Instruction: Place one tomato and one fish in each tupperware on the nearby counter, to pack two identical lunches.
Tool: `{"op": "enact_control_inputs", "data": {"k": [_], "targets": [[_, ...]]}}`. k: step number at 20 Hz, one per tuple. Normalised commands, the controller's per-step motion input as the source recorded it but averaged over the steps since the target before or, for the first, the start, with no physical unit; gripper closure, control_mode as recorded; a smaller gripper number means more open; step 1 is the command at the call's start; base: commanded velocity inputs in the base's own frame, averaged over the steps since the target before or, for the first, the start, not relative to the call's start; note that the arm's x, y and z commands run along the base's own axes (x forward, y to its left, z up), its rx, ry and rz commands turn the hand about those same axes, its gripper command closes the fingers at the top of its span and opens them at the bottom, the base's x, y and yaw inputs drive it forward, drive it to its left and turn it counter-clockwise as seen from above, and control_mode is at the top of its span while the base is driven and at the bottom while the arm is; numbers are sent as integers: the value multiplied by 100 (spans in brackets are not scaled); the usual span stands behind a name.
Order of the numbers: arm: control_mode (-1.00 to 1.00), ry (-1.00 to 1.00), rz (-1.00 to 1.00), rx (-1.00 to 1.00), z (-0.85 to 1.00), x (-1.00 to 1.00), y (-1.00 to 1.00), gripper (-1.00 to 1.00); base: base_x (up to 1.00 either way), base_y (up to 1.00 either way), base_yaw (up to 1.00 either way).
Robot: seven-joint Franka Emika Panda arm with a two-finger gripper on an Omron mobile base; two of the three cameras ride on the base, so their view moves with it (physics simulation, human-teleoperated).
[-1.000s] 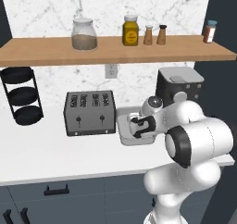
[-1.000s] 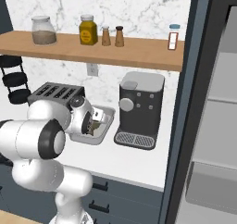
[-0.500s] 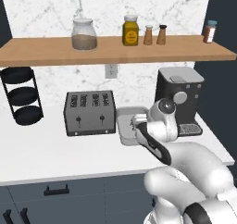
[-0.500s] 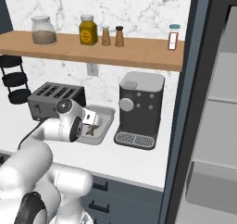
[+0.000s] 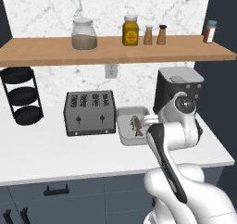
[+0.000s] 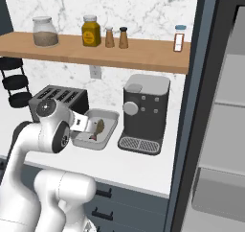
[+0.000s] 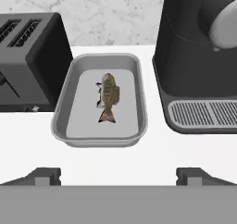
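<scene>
Claw pulled back, wide open; fish in tupperware.

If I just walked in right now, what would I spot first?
Probably the little brownish fish lying alone in the grey tupperware on the white counter, tucked between the dark toaster and the black coffee machine. Next, the big white robot arm bending in front of that tub, its fingers spread wide and holding nothing.
</scene>
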Motion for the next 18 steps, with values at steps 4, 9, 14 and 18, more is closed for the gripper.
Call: {"op": "enact_control_inputs", "data": {"k": [4,9,14,18], "targets": [[-100,-8,0,0,4,-100,-10,-100,0,0,0],[100,0,0,0,-1,-20,-2,-100,-80,-8,0],[100,0,0,0,0,0,0,-100,-100,-26,-1],[100,0,0,0,0,0,0,-100,-93,-89,-15]]}}
